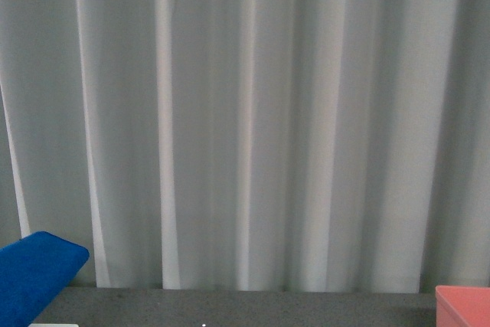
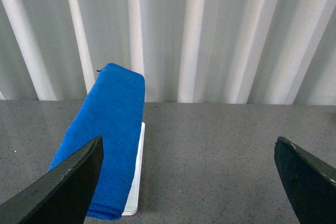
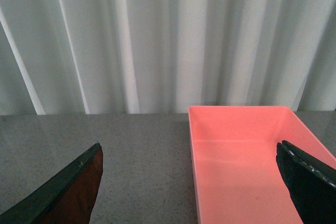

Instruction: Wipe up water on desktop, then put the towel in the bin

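Note:
The blue towel hangs draped over an upright stand with a flat white base on the dark grey desktop; its end also shows at the front view's lower left. My left gripper is open and empty, with the towel beside one finger. The pink bin is empty; its corner shows at the front view's lower right. My right gripper is open and empty, over the bin's near wall. No water is visible on the desktop.
A pale pleated curtain hangs right behind the desktop's far edge. The desktop lies bare between the towel and the bin. Neither arm shows in the front view.

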Controlling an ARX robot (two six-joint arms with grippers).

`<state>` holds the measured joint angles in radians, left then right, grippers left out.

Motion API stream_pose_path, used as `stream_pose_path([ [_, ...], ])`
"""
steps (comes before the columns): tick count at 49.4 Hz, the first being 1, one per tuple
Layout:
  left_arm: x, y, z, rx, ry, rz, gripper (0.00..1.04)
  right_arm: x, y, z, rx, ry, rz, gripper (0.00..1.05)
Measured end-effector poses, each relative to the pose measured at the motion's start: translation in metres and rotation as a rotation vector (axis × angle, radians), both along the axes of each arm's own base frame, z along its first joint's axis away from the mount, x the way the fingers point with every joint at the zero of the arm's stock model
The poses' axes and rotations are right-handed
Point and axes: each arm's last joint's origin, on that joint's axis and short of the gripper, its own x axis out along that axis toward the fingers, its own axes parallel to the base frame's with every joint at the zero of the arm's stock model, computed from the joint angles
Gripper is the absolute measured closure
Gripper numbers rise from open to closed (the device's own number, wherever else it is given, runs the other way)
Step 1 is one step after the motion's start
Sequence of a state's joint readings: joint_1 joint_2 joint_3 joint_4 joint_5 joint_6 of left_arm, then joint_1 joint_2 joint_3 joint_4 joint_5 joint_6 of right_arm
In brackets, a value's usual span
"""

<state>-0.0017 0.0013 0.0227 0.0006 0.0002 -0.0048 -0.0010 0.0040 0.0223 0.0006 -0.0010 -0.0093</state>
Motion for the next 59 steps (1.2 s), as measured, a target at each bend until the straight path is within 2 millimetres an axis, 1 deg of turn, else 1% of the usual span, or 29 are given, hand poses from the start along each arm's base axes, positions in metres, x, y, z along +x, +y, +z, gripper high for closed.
stream_pose_path([
  [59, 0.0, 0.0, 0.0, 0.0, 0.0, 0.0, 0.07, 0.0, 0.0, 0.0, 0.0, 0.0, 0.0, 0.07],
])
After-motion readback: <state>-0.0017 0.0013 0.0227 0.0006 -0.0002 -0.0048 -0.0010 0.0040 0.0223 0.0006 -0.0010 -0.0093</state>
